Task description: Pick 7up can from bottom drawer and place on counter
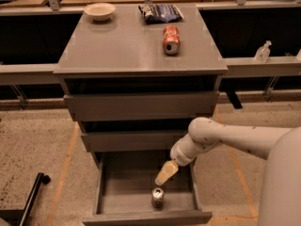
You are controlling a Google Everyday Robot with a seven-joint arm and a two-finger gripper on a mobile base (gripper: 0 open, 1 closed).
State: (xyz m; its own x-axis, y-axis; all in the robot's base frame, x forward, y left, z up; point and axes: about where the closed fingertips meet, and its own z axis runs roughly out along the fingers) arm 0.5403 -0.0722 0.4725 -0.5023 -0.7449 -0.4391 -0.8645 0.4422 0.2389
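My gripper (165, 173) hangs over the open drawer (123, 197), just above the upright can (158, 197); how open, I cannot tell.

The worktop (127, 51) is smooth grey with a dull sheen, faintly mirroring the matt, pale bowl (99, 11) at its back left corner. At its back edge lies a glossy, crinkled foil bag (160, 13). Toward its right edge a red-orange can (171, 39) shows shiny metal. The bottom drawer (146, 217) looks matt grey, and the 7up can (158, 197) in it has a bright metal top. The claw (165, 173), matt cream, hangs over that drawer near the can, on a smooth white arm (235, 138). The floor (37, 135) is rough and speckled.
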